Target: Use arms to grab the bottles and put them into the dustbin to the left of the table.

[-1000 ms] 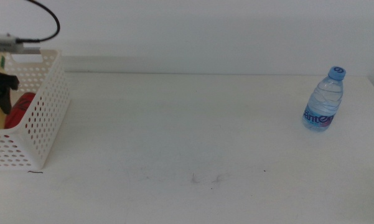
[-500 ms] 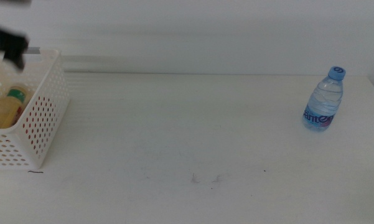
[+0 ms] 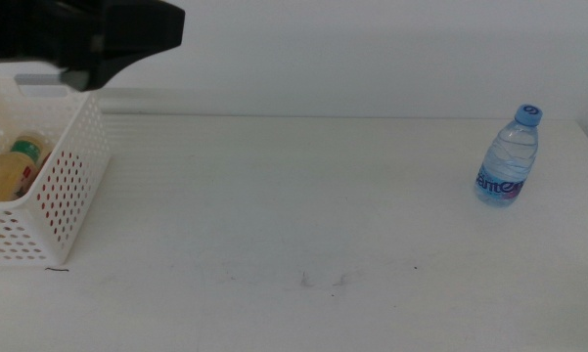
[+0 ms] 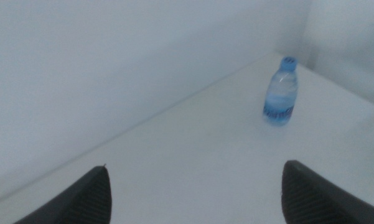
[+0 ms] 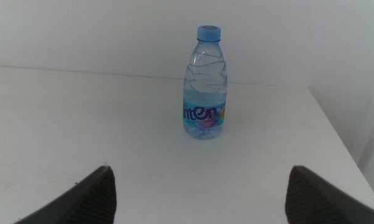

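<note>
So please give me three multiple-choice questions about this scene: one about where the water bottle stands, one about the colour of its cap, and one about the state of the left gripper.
1. Where does the water bottle stand?
A. inside the dustbin
B. upright on the table, near its far right corner
C. lying at the table's front edge

2. What colour is the water bottle's cap?
A. blue
B. white
C. red

3. In what state is the left gripper?
A. shut on the water bottle
B. shut on the yellow-liquid bottle
C. open and holding nothing

Answers:
1. B: the middle view shows it upright on the table, far from the dustbin.
2. A: the right wrist view shows a blue cap clearly.
3. C: the left wrist view shows the jaws wide apart with nothing between them, while the yellow-liquid bottle lies in the dustbin.
</note>
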{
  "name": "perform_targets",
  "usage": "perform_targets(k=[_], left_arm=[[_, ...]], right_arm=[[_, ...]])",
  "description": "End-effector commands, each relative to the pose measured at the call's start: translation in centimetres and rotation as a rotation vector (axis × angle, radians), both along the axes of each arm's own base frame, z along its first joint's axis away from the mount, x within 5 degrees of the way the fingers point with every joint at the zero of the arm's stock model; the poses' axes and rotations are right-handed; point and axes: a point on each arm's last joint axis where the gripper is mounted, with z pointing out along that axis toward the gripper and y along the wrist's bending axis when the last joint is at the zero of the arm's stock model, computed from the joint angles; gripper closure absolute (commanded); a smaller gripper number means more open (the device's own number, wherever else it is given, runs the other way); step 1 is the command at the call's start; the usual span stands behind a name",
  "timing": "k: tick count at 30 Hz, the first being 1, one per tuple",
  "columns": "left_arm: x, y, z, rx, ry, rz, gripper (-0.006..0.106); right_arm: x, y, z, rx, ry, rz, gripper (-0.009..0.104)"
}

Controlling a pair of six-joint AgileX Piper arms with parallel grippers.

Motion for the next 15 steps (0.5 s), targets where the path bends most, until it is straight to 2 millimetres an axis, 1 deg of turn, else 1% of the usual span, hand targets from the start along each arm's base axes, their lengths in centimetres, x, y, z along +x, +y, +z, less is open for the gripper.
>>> perform_targets(k=[1,4,15], left_arm=[[-0.7,-0.16,0.29,-0.009,-0.05,-0.018,0.007],[-1.22,0.13,0.68,-0.018,-0.077,-0.011,0.007],[-0.97,0.17,1.0,-0.036,-0.111,0.007,0.007]], right_arm=[[0.0,-0.05,-0.02,-0.01,-0.009,-0.007,0.007],[0.0,-0.05,-0.02,-0.01,-0.009,-0.007,0.007],[0.0,-0.05,-0.02,-0.01,-0.009,-0.007,0.007]])
